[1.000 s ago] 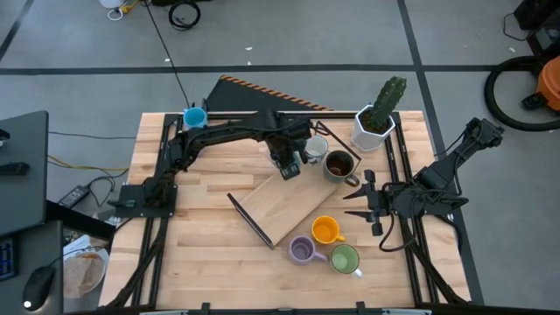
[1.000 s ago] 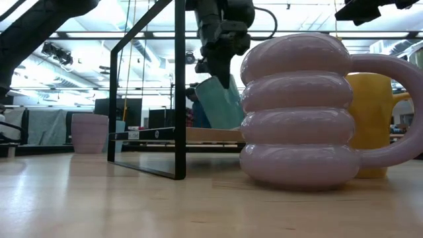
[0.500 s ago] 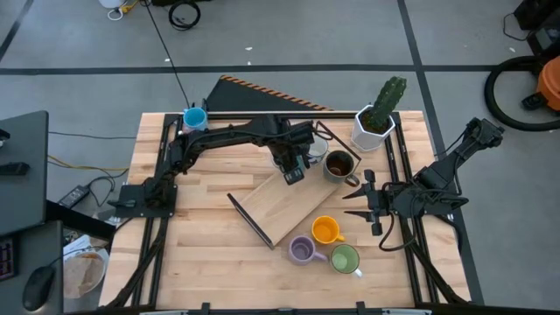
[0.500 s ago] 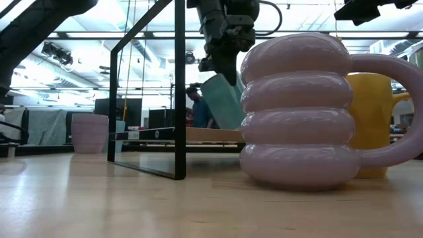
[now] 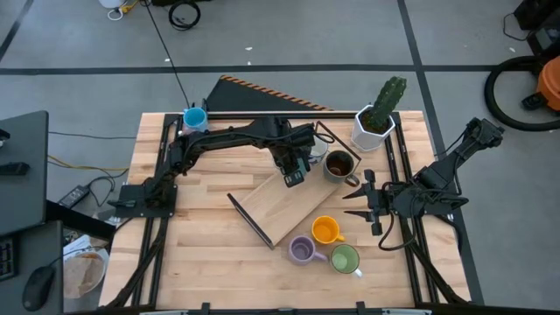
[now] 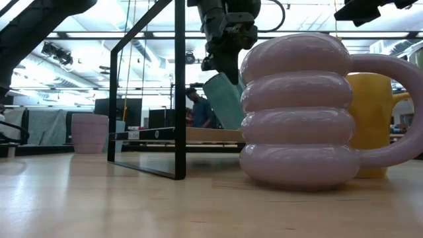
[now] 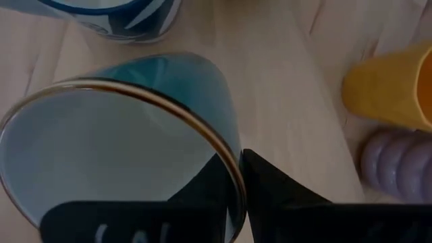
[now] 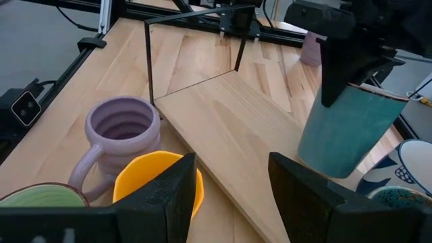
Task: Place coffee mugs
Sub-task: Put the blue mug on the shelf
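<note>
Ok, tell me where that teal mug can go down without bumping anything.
The wooden board lies bare beneath the left gripper, which holds the teal mug. Bare tabletop also lies left of the board. It is crowded by the brown mug, and around the orange mug, lavender mug and green mug.

Tilted teal mug [image 8: 345, 131] above board; purple [image 5: 302, 250], orange [image 5: 325, 230], green [image 5: 344, 259] mugs upright.
</note>
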